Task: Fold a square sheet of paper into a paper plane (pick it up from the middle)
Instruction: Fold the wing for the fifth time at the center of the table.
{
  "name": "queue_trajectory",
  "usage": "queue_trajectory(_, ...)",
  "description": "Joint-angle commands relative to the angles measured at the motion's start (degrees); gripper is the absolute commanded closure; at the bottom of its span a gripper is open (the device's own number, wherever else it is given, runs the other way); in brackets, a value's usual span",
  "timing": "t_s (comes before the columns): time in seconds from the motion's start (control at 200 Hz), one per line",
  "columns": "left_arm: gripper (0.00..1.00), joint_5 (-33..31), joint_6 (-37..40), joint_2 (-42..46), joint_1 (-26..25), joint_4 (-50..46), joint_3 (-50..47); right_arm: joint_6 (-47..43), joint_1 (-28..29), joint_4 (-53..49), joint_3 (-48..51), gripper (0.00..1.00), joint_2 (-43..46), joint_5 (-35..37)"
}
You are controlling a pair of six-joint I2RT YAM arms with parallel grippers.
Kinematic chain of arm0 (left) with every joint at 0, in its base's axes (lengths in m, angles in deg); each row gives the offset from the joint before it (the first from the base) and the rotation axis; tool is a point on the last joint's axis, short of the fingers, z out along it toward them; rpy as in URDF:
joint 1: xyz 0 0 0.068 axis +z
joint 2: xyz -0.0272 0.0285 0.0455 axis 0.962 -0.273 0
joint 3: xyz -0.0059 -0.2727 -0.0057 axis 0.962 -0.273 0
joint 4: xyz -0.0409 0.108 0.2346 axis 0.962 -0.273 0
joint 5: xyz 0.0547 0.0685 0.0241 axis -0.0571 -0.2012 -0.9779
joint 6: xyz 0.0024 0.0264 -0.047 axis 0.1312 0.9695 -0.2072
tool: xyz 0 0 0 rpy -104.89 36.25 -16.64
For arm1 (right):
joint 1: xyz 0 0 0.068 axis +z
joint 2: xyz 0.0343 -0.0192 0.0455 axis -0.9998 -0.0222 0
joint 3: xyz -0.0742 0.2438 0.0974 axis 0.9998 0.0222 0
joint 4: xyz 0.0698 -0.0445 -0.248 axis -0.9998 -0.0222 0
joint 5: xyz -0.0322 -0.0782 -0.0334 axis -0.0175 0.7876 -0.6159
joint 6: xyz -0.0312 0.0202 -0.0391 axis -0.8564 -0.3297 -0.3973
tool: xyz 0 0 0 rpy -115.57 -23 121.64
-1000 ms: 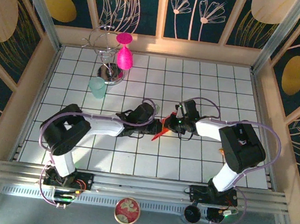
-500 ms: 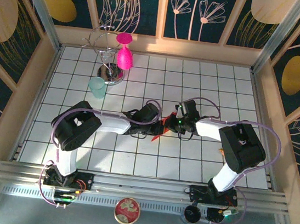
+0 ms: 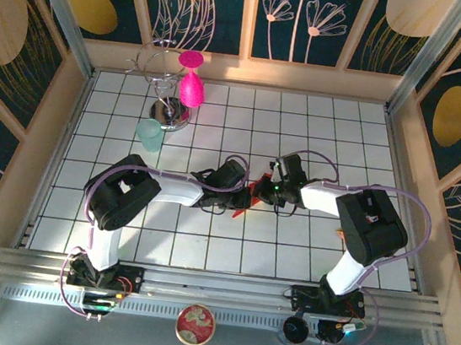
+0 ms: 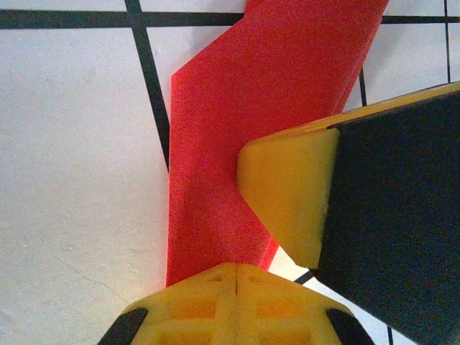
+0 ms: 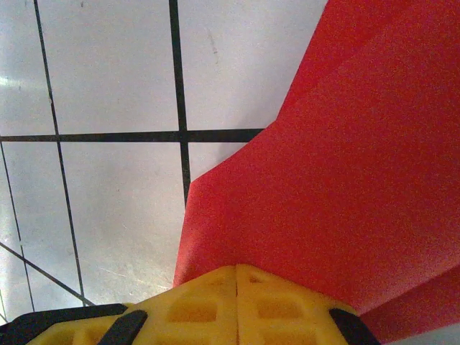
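One creased paper plane (image 4: 215,144) — gripped by left tool (image 4: 236,272), right tool (image 5: 236,270).

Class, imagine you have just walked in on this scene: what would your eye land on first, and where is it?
The bright red paper, partly folded, stands out at the middle of the white grid table. It is pinched between the left gripper and the right gripper, whose yellow fingertips are shut on it from opposite sides. Next comes the magenta goblet at the far left of the table, beside a wire stand.
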Motion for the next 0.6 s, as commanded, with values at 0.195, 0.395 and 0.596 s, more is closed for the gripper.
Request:
queue_trajectory(0.195,1.0,-1.3,1.7,-0.7,-1.2,-5.9,-0.3,-0.6,-0.1,-2.9,-0.3,0.93,-3.0,2.6)
queue_trajectory(0.395,1.0,-2.5,2.4,0.8,-2.0,-8.4,-2.4,-0.3,-0.2,-4.0,-0.4,0.94,-4.5,4.1)
queue_trajectory(0.596,1.0,-3.5,2.7,3.4,-3.0,-11.0,-4.6,0.1,-0.4,-4.3,-0.3,0.94,-5.3,5.0)
